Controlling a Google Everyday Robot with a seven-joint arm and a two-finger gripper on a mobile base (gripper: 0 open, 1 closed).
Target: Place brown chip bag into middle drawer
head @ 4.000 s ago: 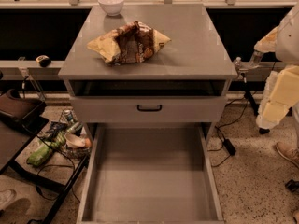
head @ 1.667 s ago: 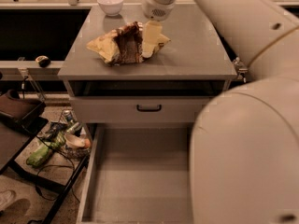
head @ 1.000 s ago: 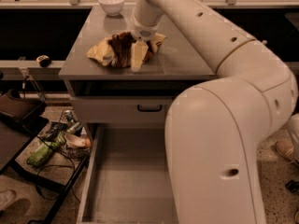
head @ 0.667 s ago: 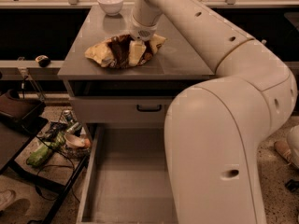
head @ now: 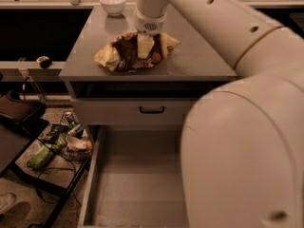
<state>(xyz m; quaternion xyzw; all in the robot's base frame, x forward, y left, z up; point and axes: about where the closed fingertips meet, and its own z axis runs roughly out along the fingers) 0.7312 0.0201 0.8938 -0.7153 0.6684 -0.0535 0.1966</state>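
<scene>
The brown chip bag (head: pixel 121 53), crumpled with a dark centre and pale yellow ends, lies on the grey cabinet top (head: pixel 204 56) near its middle. My gripper (head: pixel 145 45) comes down from above into the bag's centre and is shut on it. The bag still rests on the top. The middle drawer (head: pixel 137 184), a deep plain grey box, is pulled out wide open below, with its floor bare. My arm (head: pixel 242 141) hides the drawer's right side.
A white bowl (head: pixel 113 3) stands at the back of the cabinet top, behind the bag. A shallower closed drawer front with a black handle (head: pixel 152 110) sits above the open drawer. Cables and clutter (head: pixel 57 144) lie on the floor at the left.
My arm swung in from the right and came down onto the bag. The gripper sank into the bag's centre, and the bag shifted slightly to the right and bunched up.
</scene>
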